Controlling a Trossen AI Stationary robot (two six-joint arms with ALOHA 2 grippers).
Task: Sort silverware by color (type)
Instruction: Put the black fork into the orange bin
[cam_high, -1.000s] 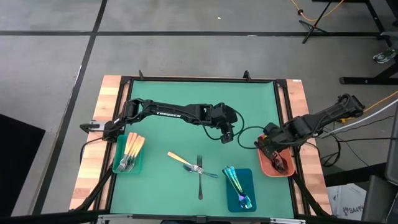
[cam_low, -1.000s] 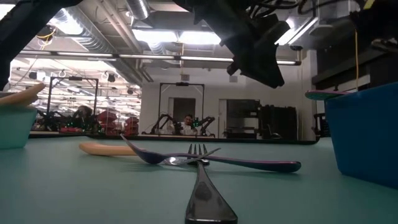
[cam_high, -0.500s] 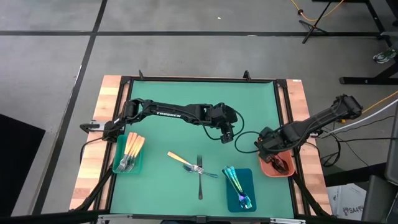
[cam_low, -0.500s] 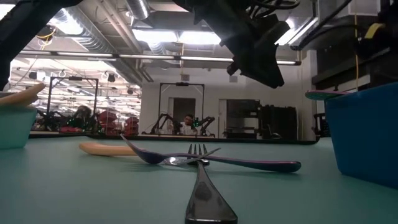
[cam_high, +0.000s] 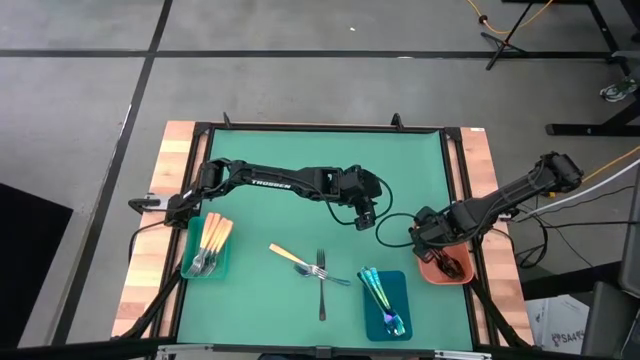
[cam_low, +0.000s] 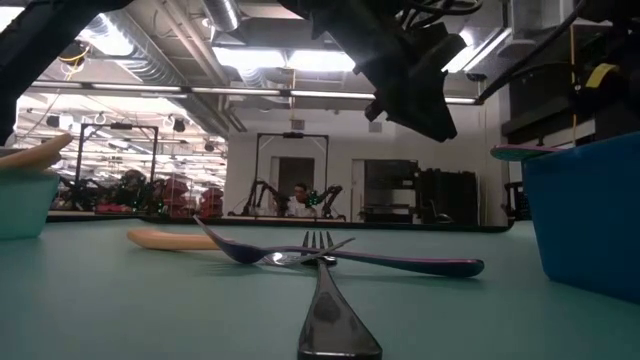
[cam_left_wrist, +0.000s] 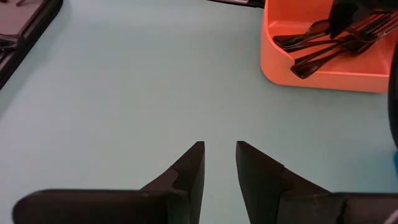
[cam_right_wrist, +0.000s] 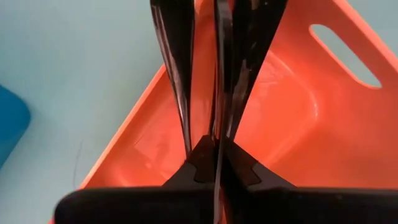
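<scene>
My right gripper (cam_high: 428, 240) hangs over the salmon tray (cam_high: 455, 280), shut on a thin black piece of silverware (cam_right_wrist: 219, 74) seen edge-on. Other black forks (cam_left_wrist: 329, 46) lie in that tray. My left gripper (cam_left_wrist: 219, 155) hovers open above the mat's middle with nothing between its fingers. On the mat lie an orange-handled piece (cam_high: 288, 256), an iridescent piece (cam_high: 335, 277) and a black fork (cam_high: 321, 290), crossing one another. Orange-handled pieces fill the teal tray (cam_high: 190, 268). Iridescent ones lie in the blue tray (cam_high: 397, 288). My right gripper pinches the thin black piece (cam_right_wrist: 219, 134) between its two fingers (cam_right_wrist: 199, 155). The fingers come from above, pointing down into the salmon tray (cam_right_wrist: 292, 124). The piece runs along the fingers, and its free end reaches down among the other black pieces. Whether it touches the tray cannot be told.
The green mat is framed by a black rail and wooden strips (cam_high: 140, 260). A cable (cam_high: 395, 215) loops above the mat between the two arms. Bare mat lies at the far side (cam_high: 320, 150). In the low view the blue tray (cam_low: 590, 220) stands close on the right.
My right gripper has gone down toward the salmon tray, still shut on the black piece. The silverware on the mat lies as it did.
</scene>
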